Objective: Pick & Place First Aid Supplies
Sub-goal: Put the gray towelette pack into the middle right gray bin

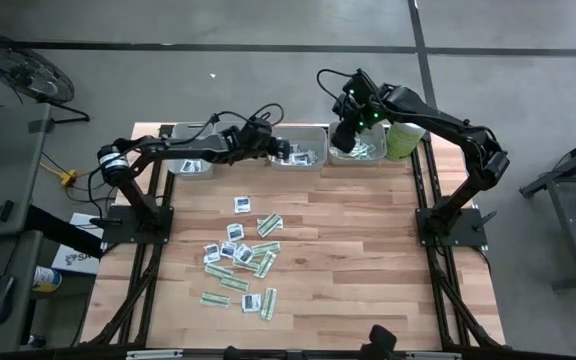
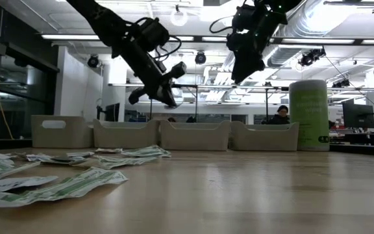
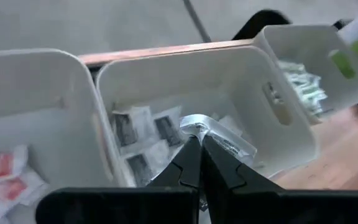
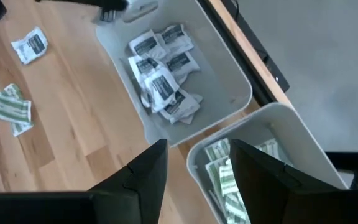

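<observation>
Green strips (image 2: 57, 185) are seen up front, loose sachets (image 1: 240, 255) yet to be sorted; left gripper (image 3: 197, 144) is pinched on a sachet (image 3: 199, 124) over the middle tray (image 1: 300, 146); right gripper (image 4: 194, 163) is held part open, empty, over the strip tray (image 4: 253, 168); roughly halfway.

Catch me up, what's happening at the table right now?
Both arms are sorting sachets into trays. The left gripper is shut on a clear-wrapped sachet over the white-sachet tray. The right gripper hangs open and empty above the green-strip tray. Many sachets are still loose on the table.
</observation>
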Available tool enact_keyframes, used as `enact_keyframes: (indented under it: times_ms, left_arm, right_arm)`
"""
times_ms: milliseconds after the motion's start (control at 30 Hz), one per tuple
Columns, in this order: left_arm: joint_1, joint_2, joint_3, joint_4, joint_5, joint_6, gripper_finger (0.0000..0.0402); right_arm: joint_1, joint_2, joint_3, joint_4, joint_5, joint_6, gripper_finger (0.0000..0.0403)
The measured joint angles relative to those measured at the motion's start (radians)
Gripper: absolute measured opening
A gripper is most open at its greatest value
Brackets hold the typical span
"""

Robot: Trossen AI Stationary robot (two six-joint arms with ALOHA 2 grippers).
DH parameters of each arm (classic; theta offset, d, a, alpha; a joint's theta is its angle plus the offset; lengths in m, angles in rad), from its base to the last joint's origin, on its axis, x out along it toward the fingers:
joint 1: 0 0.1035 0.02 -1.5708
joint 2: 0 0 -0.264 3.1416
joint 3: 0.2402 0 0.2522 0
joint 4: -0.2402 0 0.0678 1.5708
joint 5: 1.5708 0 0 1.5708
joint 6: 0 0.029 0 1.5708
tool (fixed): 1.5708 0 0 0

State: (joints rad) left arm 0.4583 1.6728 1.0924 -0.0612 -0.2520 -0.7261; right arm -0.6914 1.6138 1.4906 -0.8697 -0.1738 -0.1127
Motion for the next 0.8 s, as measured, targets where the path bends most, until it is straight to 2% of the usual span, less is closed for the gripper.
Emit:
enact_keyframes:
  times_ms: [300,567,667,800]
  left_arm:
    - [0.007,0.078,0.001,0.07,0.061,-0.094,0.0001]
    - [0.007,0.144,0.072,0.052,0.057,-0.093,0.0002]
    - [0.006,0.171,0.113,-0.02,0.062,-0.085,0.0019]
    - [0.007,0.193,0.154,-0.091,0.067,-0.035,0.0072]
  right_arm:
    - [0.0,0.0,0.0,0.057,-0.014,-0.004,0.017]
    - [0.0,0.0,0.0,0.068,-0.057,-0.019,0.017]
    - [0.0,0.0,0.0,0.064,-0.079,-0.027,0.017]
    - [0.0,0.0,0.0,0.06,-0.134,-0.061,0.017]
